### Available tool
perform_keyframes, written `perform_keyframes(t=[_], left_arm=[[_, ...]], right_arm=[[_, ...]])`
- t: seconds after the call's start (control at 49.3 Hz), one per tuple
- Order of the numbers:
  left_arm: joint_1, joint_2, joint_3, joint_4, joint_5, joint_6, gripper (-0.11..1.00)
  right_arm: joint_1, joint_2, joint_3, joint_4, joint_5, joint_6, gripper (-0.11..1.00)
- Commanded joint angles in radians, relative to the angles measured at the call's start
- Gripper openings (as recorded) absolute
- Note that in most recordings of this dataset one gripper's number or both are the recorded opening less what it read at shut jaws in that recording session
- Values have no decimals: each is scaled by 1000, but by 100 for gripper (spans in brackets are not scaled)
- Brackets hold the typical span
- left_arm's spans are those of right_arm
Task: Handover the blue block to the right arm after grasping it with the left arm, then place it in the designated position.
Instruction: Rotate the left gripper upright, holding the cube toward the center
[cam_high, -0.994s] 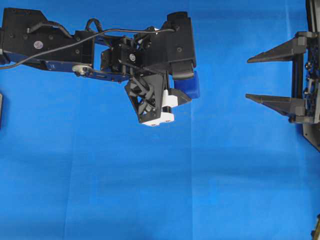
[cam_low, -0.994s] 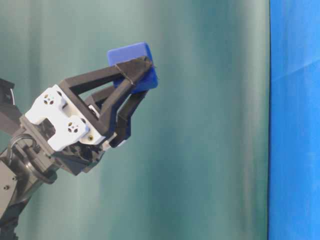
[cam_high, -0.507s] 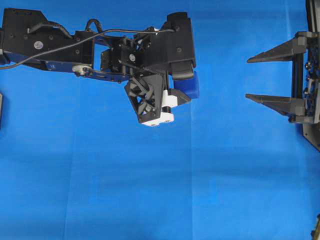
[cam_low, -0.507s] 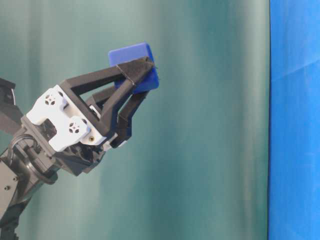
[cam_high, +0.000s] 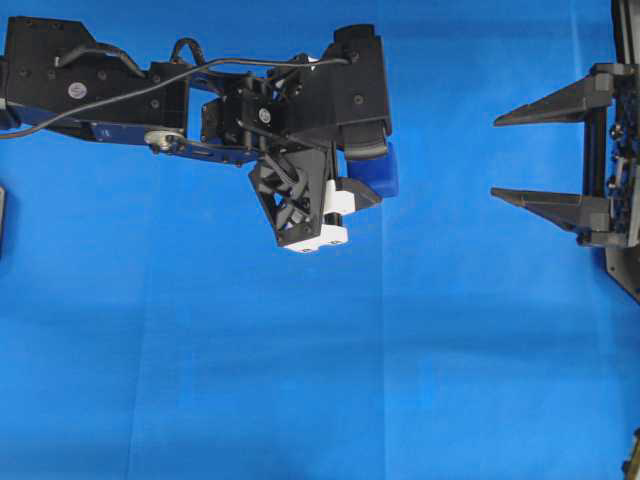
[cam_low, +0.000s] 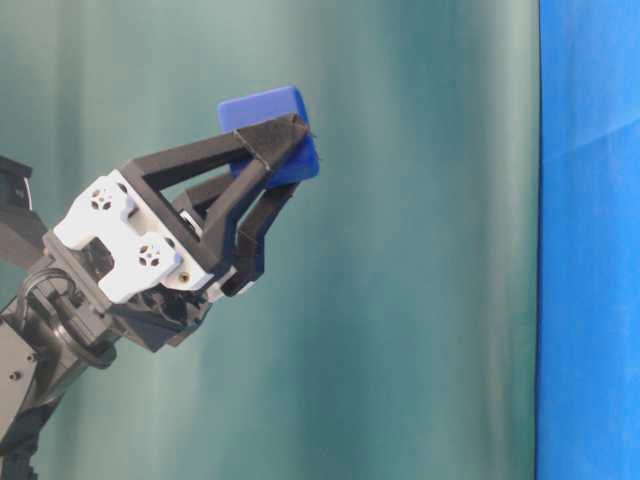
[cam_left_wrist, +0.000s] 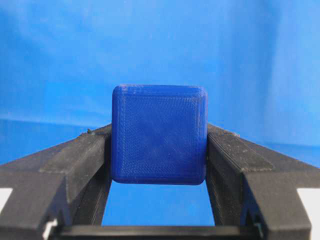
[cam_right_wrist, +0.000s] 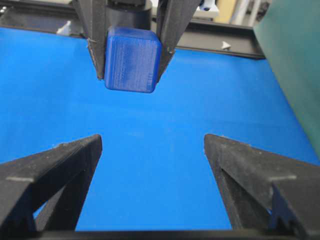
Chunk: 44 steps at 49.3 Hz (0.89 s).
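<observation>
The blue block (cam_high: 387, 172) hangs in the air above the blue cloth, pinched between the two black fingers of my left gripper (cam_high: 375, 182), which is shut on it. In the table-level view the block (cam_low: 262, 108) sticks out past the fingertips of the left gripper (cam_low: 290, 150), tilted upward. The left wrist view shows the block (cam_left_wrist: 159, 132) squarely between both fingers. My right gripper (cam_high: 496, 158) stands open at the right edge, its tips pointing at the block with a clear gap between. From the right wrist view the block (cam_right_wrist: 132, 59) lies ahead of the open right gripper (cam_right_wrist: 152, 137).
The blue cloth (cam_high: 300, 380) covers the table. A green backdrop (cam_low: 420, 300) stands behind the left arm. A black frame rail (cam_right_wrist: 220, 42) runs along the cloth's far edge. A dark object (cam_high: 2, 220) pokes in at the left edge.
</observation>
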Motion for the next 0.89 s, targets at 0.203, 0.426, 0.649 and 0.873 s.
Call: perform_keyframes(t=[0.203,0.426,0.649,0.873], left_arm=[[-5,-57,18,2,-63,0,46],[-18,-152,186,2,-328,-6,46],[-38,-270,377,2,-588,6,46],[-51,-364,545,0,-830,-2,46]], right_arm=[[-3,6,-26,3,-3,0,96],[-2,6,-28,3,-3,0,96],[-2,5,-28,3,-8,0,96],[-3,6,-28,3,-11,-2,96]])
